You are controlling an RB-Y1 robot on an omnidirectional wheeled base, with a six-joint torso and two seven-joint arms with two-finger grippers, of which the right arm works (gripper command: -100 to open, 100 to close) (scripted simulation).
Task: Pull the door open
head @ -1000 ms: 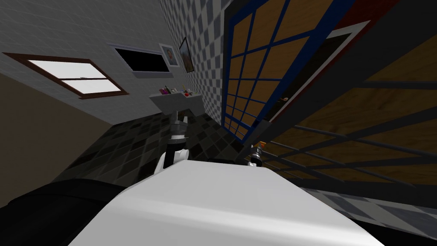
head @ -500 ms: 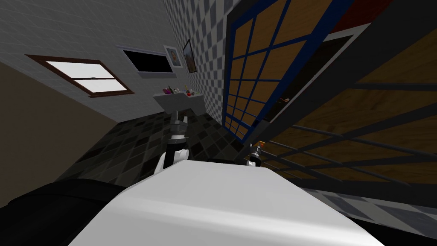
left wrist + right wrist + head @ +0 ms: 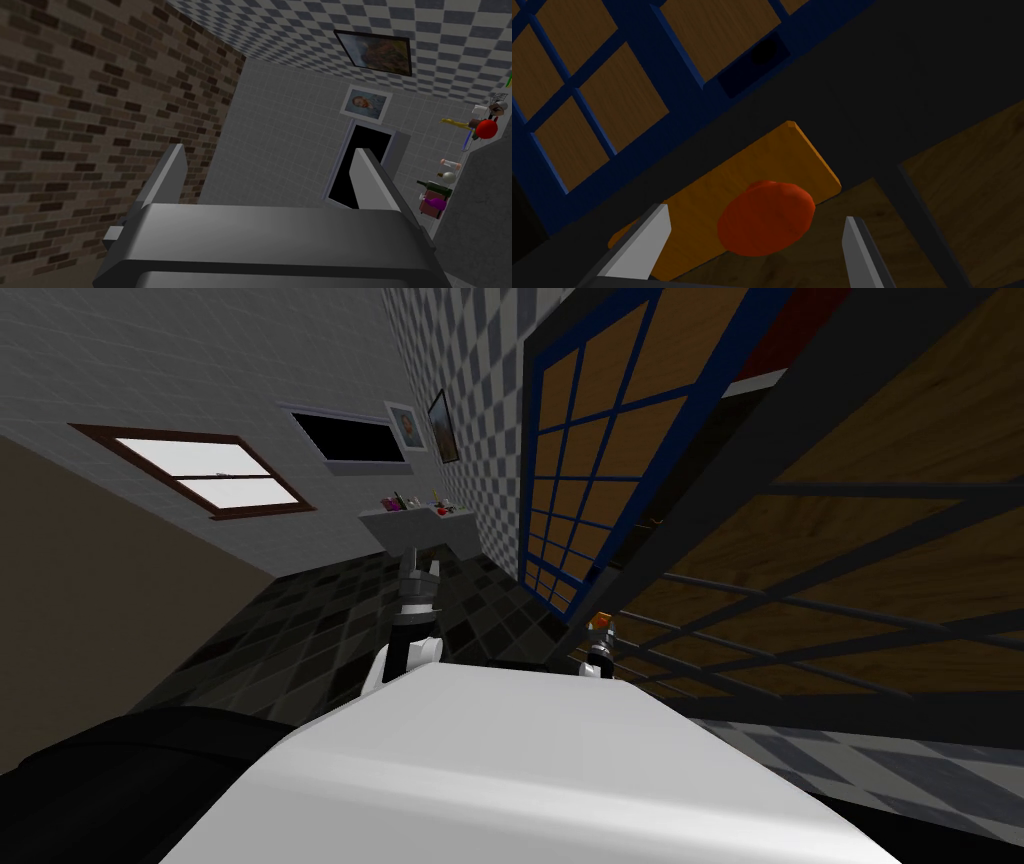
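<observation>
**Item: door** (image 3: 850,548). Dark-framed leaf with brown wood panels, standing close on the robot's right in the head view. Beyond its free edge a dark opening is seen, then a blue-framed panelled door (image 3: 600,438).

**Item: knob** (image 3: 766,218). Orange-red and rounded, mounted on an oblong orange plate (image 3: 727,185) fixed to the door's dark stile. It is found directly ahead of the right gripper (image 3: 756,216), its face turned toward the gripper's body. The plate's long axis is laid aslant across the span between the fingers.

**Item: right gripper.** Fingers are spread, one to each side of the knob, with a gap left on both sides; nothing is pinched. This arm is by far the nearer to the knob. The next move is judged to be a closing on the knob, then a draw back toward the chest.

**Item: left gripper** (image 3: 420,578). Held out in front, well apart from the door, toward a grey counter (image 3: 415,526). Fingers are spread and nothing is held.

**Views compared.** The gaps beside the knob are given by the right wrist view. The door's extent and both arms together are given by the head view, where the knob is a small orange spot (image 3: 600,620).
</observation>
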